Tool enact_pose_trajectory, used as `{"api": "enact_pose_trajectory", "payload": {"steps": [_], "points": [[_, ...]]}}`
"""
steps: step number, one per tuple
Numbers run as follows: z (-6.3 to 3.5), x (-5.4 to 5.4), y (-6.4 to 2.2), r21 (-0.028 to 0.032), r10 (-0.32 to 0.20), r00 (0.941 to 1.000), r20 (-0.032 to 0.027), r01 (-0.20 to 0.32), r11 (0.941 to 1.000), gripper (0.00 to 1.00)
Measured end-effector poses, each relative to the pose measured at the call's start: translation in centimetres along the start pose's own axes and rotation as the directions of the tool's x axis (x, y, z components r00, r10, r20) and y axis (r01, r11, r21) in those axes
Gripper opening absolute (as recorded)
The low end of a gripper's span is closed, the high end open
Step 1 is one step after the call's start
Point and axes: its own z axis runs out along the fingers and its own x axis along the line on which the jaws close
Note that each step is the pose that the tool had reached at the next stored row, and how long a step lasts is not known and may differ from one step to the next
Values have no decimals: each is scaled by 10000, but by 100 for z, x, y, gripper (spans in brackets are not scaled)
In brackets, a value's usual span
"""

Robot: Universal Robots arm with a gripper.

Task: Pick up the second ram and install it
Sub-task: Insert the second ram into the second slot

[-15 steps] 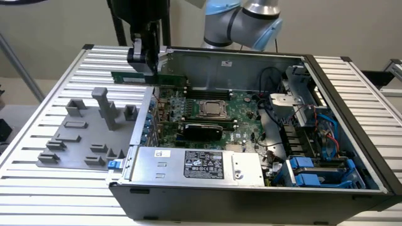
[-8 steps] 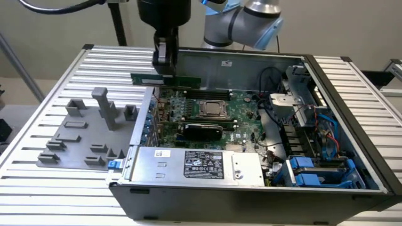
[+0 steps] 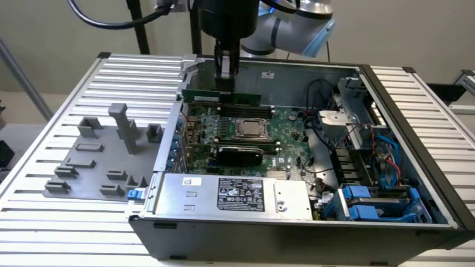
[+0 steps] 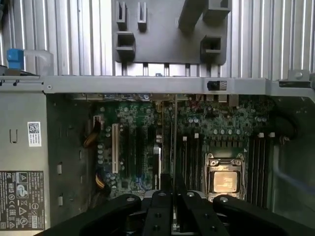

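Green second ram point(image 3: 248, 99) clenched in tool point(image 3: 226, 86), over motherboard point(image 3: 286, 130) inside open metal case point(image 3: 297, 71).

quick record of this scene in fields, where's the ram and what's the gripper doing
gripper: shut on the second ram
ram pose: on edge, long side level, high over the motherboard
ram place: above the motherboard, on the power supply side of the CPU socket
seated: cannot tell
gray fixture: on the slatted table, to the exterior view's left of the case
power supply: at the case's near end
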Motion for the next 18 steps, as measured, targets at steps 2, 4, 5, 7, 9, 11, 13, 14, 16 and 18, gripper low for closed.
{"api": "enact_pose_trajectory", "payload": {"steps": [2, 4, 5, 7, 9, 11, 13, 14, 16, 18], "points": [[23, -20, -89, -1, 2, 10000, 13, -2, 10000, 0], [51, -47, -180, -1, 0, 10000, 21, 0, 10000, 0], [67, -64, -219, -2, 0, 10000, 24, 0, 10000, 0], [104, -107, -279, -2, 1, 10000, 26, -1, 10000, 0], [140, -154, -322, -1, 1, 10000, 30, -1, 10000, 0], [177, -207, -354, -1, 1, 10000, 36, -1, 10000, 0], [215, -264, -384, -1, 2, 10000, 40, -2, 10000, 0], [234, -293, -399, -1, 1, 10000, 41, -1, 10000, 0], [274, -353, -430, -1, 1, 10000, 45, -1, 10000, 0], [312, -410, -458, -2, 1, 10000, 46, -1, 10000, 0]]}}
